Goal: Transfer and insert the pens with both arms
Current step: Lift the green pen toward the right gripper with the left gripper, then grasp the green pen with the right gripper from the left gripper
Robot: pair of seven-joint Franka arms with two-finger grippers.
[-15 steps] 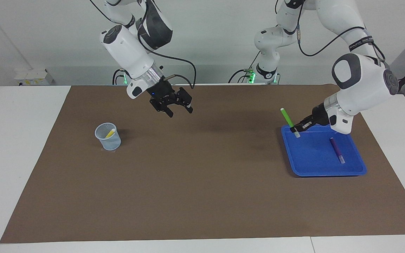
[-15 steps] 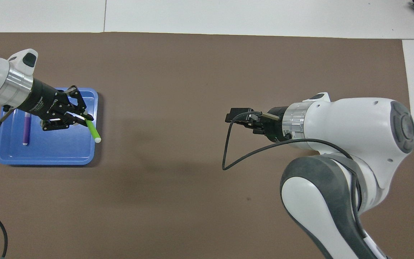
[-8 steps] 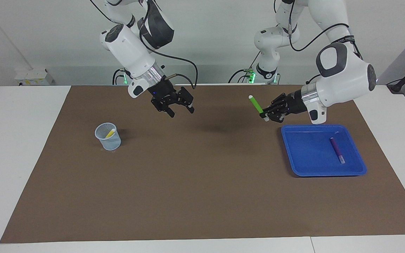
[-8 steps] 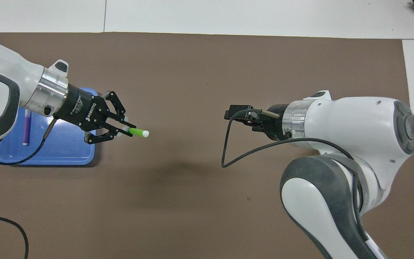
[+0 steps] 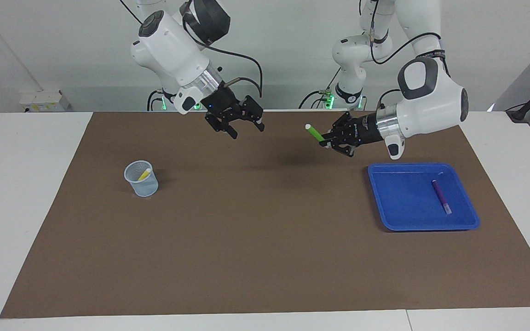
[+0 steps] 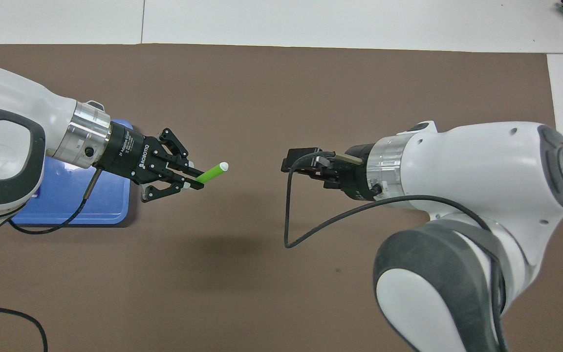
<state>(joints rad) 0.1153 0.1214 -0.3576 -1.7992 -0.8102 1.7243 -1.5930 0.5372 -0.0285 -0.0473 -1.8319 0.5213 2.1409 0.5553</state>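
Gripping the green pen [image 5: 313, 134] above the mat [image 5: 265, 239], left gripper [image 5: 328, 141] faces right gripper [image 5: 245, 129], fingers spread.

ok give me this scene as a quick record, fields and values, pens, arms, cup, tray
green pen: held in the air over the mat, pale end up and pointing toward the right gripper
left gripper: shut on the green pen, over the mat beside the tray
right gripper: open, over the mat, facing the green pen, not touching it
yellow pen: in the cup, toward the right arm's end
purple pen: lying in the tray, toward the left arm's end
stage: handover not yet made
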